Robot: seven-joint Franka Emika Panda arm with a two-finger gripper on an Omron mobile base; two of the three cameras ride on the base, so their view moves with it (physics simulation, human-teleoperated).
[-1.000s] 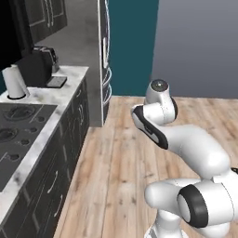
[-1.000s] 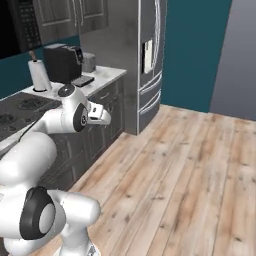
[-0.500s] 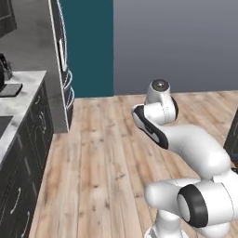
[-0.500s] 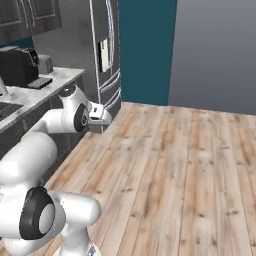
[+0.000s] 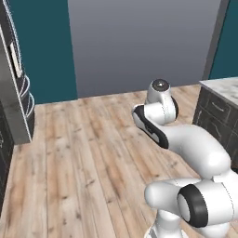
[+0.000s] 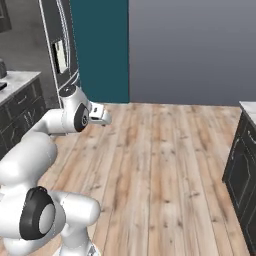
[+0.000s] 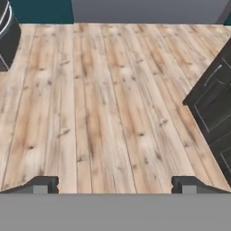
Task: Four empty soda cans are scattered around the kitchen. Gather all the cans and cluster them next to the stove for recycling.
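Note:
The soda cans and the stove are out of view. My gripper [image 7: 115,184] is open, its two dark fingertips [image 7: 45,182] standing wide apart with nothing between them, and it looks down on bare wooden floor [image 7: 103,99]. The arm is folded close to the base, with the hand [image 6: 99,114] held in front of it, well above the floor.
A steel fridge [image 6: 59,52] stands at the left, also seen in the left base view [image 5: 14,93]. A dark cabinet with a marble top [image 5: 218,111] is on the right [image 6: 244,170] [image 7: 212,103]. Between them lies open wooden floor, with teal and grey walls behind.
The whole picture has swung: the base has turned right, so the counter with the stove and the coffee machine slid out on the left and a cabinet came in on the right. The arm's pose is unchanged.

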